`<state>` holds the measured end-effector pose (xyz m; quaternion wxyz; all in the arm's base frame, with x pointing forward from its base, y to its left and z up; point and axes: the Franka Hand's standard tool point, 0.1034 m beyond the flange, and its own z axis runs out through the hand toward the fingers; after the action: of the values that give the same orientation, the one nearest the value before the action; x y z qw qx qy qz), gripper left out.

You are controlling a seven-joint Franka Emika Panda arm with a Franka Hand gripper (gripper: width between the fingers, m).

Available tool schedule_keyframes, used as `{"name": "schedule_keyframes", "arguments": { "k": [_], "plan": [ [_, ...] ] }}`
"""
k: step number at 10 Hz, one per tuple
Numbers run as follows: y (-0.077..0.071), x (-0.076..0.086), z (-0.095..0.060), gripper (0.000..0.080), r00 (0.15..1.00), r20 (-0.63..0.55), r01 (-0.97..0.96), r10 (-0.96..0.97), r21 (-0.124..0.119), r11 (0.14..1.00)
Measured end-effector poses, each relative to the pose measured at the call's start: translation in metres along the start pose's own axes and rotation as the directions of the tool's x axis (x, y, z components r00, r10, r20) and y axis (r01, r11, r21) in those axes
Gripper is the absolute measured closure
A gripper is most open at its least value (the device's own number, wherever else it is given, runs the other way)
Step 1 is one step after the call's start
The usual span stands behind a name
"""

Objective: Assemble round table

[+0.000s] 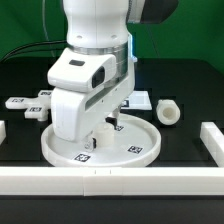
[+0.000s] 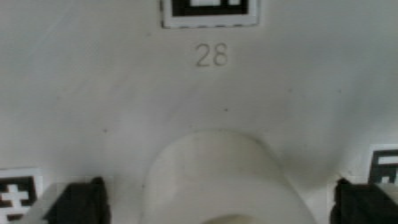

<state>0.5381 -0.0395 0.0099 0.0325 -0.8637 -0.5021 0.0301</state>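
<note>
Exterior view: large rimmed round white plastic disc lower centre, gripper over it, short white cylindrical leg centre right. The wrist view shows black fingertips spread wide, straddling the disc's raised central hub without touching.

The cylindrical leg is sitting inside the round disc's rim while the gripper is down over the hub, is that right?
Not quite. The cylindrical leg sits outside the round disc, on the black table to the exterior view's right of it, as the exterior view shows. The gripper is indeed down over the hub.
</note>
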Motion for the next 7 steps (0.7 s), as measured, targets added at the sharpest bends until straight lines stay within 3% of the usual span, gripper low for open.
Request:
{"name": "schedule_keyframes", "arguments": {
  "k": [1,2,7],
  "plan": [
    [0.0003,0.0001,-0.0003,0.0332,1.0,0.0,0.0,0.0,-0.001,1.0],
    [0.0009,0.0004,-0.0012,0.0389,1.0,-0.001,0.0,0.0,-0.003,1.0],
    [0.0011,0.0005,-0.0014,0.0389,1.0,-0.002,0.0,0.0,-0.004,1.0]
  ]
}}
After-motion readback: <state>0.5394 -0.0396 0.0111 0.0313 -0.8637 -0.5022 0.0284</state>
